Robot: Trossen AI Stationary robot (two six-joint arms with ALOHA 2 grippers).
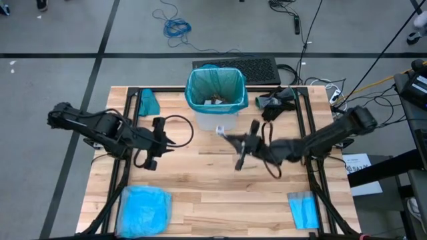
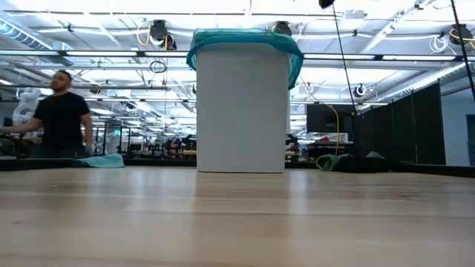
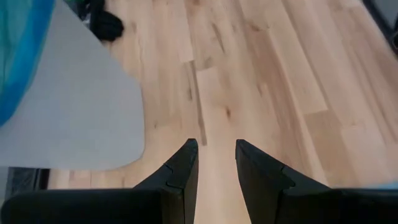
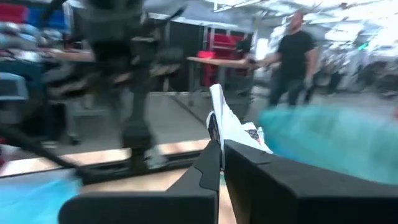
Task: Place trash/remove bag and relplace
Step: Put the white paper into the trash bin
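The white bin stands at the table's far middle, lined with the teal-green bag, whose rim folds over the bin's top. A few scraps of trash lie inside. My right gripper hovers just near of the bin, shut on a white wrapper. My left gripper is open above bare wood, left of the bin; its fingers stand apart in the left wrist view. Neither gripper shows in the low view. My right gripper pinches the white crumpled wrapper between its two fingers, by the wrapper's lower end. The fingers come roughly level from the table's right. The wrapper is lifted clear of the table and sticks out past the fingertips.
A folded teal sheet lies far left of the bin. A pale sky-blue bag sits at the near left and a small flat blue sheet at the near right. Dark gear lies right of the bin. A person stands beyond the table.
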